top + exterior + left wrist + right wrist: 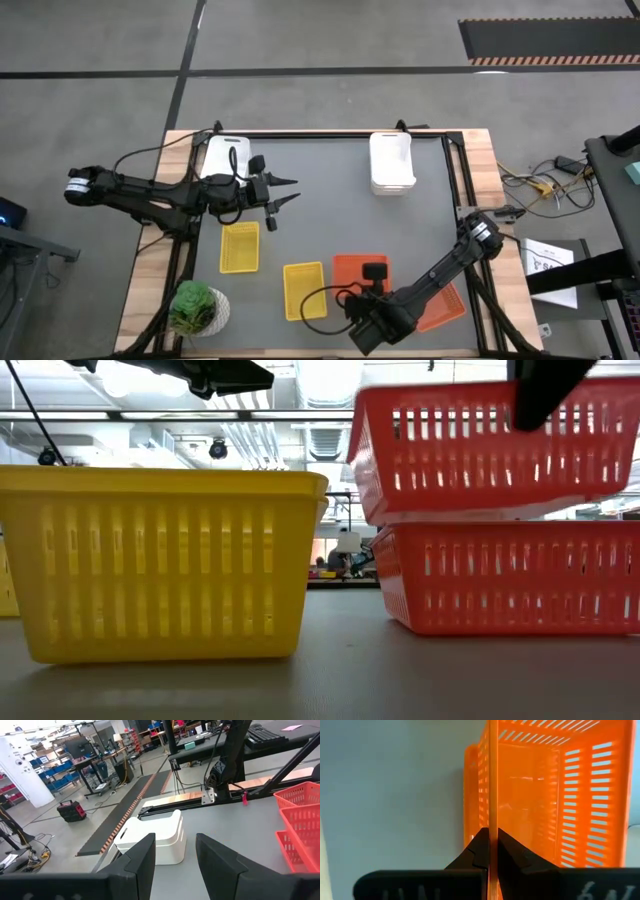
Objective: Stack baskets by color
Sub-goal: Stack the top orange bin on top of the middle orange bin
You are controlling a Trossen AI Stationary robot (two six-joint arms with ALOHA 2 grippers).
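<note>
My right gripper is shut on an orange mesh basket near the table's front edge. This basket is over a second orange basket that stands on the table. A third orange basket lies partly under my right arm. Two yellow baskets stand on the mat to the left. A white basket lies under my left arm. A white stack stands at the far right. My left gripper hovers open and level above the table's far left, with nothing between its fingers. My right gripper pinches the top rim of one mesh wall of the orange basket, one finger inside and one outside. The fingers come from above, slanting down. The basket hangs below them, slightly tilted, just over the lower orange basket. Whether the two touch I cannot tell.
A green potted plant stands at the near left corner. Dark frame rails run along the mat's edges. Bare grey mat lies in the middle, between the white baskets and the coloured ones.
</note>
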